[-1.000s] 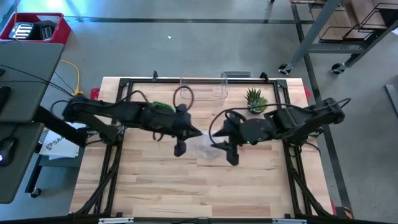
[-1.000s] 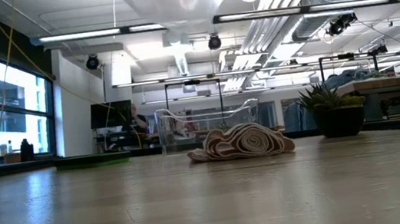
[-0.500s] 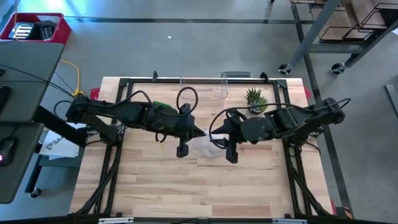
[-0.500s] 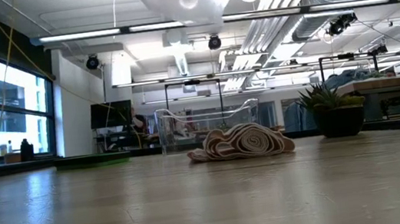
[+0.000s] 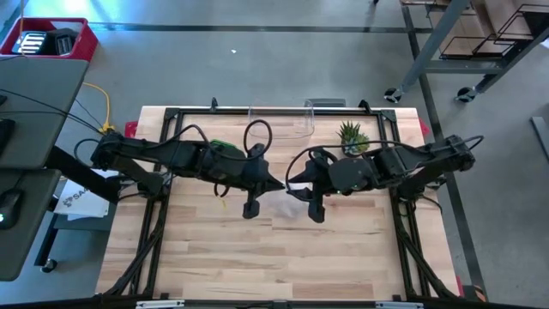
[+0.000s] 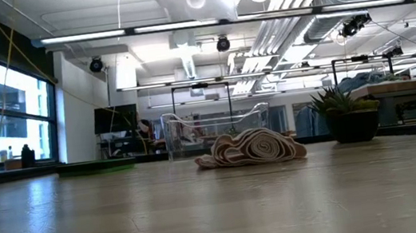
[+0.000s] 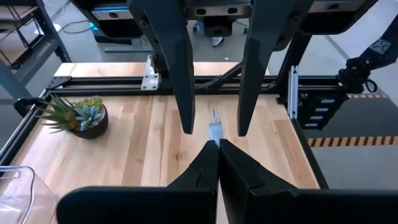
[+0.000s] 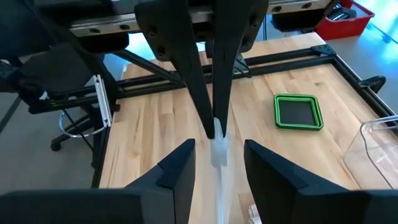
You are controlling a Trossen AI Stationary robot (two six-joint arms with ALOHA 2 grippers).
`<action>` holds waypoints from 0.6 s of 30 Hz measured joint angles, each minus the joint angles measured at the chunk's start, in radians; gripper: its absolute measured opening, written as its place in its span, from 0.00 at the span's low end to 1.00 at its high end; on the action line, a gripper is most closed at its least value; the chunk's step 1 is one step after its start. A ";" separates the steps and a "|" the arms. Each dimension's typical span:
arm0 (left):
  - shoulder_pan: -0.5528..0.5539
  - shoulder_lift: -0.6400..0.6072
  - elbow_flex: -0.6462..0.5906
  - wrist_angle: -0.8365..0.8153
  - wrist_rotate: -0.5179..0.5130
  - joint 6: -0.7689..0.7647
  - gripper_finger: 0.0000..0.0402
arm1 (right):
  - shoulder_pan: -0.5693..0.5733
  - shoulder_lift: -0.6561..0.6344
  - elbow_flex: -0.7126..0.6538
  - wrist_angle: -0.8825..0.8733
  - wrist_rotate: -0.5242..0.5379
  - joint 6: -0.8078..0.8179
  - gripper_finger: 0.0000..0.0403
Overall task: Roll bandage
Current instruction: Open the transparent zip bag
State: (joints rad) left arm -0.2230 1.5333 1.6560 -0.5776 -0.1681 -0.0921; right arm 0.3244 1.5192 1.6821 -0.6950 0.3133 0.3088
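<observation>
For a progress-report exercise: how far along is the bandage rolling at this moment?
Done: the bandage looks rolled up; it lies in a spiral coil on the table. In hand: the left gripper is shut on a clear plastic bag, and the open right gripper faces it, fingers either side of that plastic. Left: none of the rolling.

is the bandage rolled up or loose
Rolled up: in the low view the bandage lies in a coiled roll on the table, its spiral showing.
</observation>
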 joint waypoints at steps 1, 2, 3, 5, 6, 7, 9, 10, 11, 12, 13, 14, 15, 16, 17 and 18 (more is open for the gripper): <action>0.000 0.000 0.000 0.000 0.003 0.000 0.00 | 0.000 0.000 0.000 0.001 -0.001 0.001 0.32; 0.000 0.001 0.000 0.000 0.010 0.001 0.00 | 0.000 0.000 0.000 0.004 -0.003 0.003 0.32; 0.000 0.007 0.001 0.002 0.024 0.007 0.00 | 0.000 0.000 0.000 0.004 -0.007 0.005 0.32; 0.002 0.012 0.001 0.000 0.048 0.016 0.00 | 0.000 0.000 0.000 0.004 -0.018 0.005 0.31; 0.002 0.017 0.001 -0.003 0.051 0.016 0.00 | 0.000 0.000 0.000 0.004 -0.021 0.004 0.30; 0.002 0.020 0.001 0.000 0.051 0.015 0.00 | 0.001 0.000 0.000 0.004 -0.024 0.005 0.29; 0.003 0.021 0.001 0.000 0.041 0.015 0.00 | 0.000 0.000 0.000 0.004 -0.025 0.015 0.27; 0.004 0.021 0.001 0.003 0.036 0.013 0.00 | 0.000 0.000 0.000 0.003 -0.024 0.030 0.26; 0.006 0.021 0.001 0.008 0.034 0.008 0.00 | 0.000 0.000 0.000 -0.002 -0.024 0.038 0.24; 0.007 0.021 0.001 0.014 0.032 0.008 0.00 | 0.000 0.000 0.000 -0.013 -0.024 0.050 0.23; 0.007 0.021 0.001 0.017 0.031 0.010 0.00 | 0.000 0.001 0.000 -0.019 -0.024 0.056 0.22; 0.007 0.021 0.001 0.017 0.028 0.011 0.00 | 0.000 0.002 -0.001 -0.022 -0.024 0.065 0.22; 0.007 0.021 0.001 0.019 0.026 0.011 0.00 | 0.000 0.003 -0.001 -0.027 -0.018 0.073 0.22; 0.007 0.020 0.001 0.022 0.025 0.010 0.00 | 0.000 0.004 -0.002 -0.029 -0.017 0.075 0.22; 0.007 0.019 0.001 0.022 0.025 0.011 0.00 | 0.000 0.004 -0.002 -0.027 -0.016 0.072 0.22; 0.007 0.018 0.001 0.021 0.025 0.011 0.00 | 0.000 0.004 -0.002 -0.023 -0.017 0.068 0.23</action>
State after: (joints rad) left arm -0.2161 1.5511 1.6569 -0.5564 -0.1432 -0.0808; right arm 0.3248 1.5230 1.6798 -0.7178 0.2966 0.3763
